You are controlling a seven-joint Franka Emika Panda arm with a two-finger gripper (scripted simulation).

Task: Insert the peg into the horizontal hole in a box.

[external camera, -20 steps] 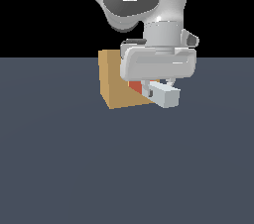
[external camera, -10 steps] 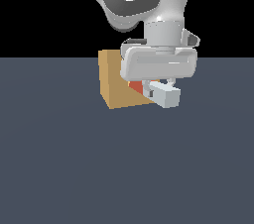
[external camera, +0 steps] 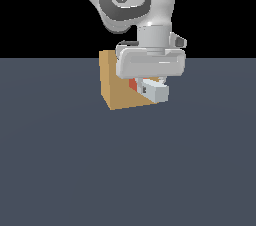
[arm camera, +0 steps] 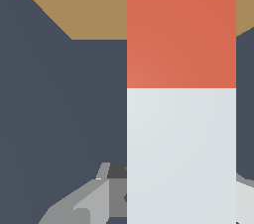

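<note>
Against box [external camera: 116, 87], gripper [external camera: 148, 89] low, gripping peg [arm camera: 181, 94] level.

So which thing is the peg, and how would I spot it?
Find the plain tan cube-shaped box on the dark floor. Right against its face, under the arm's pale grey jaws, sticks out a long square bar. It alone is two-coloured: red-orange at the box end, pale grey-white behind.

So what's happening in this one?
A simulated Panda arm holds the peg in its gripper, red-orange end toward the tan box on the dark floor. In the wrist view the red end overlaps the box. The hole itself is hidden, so whether insertion has begun cannot be told.
</note>
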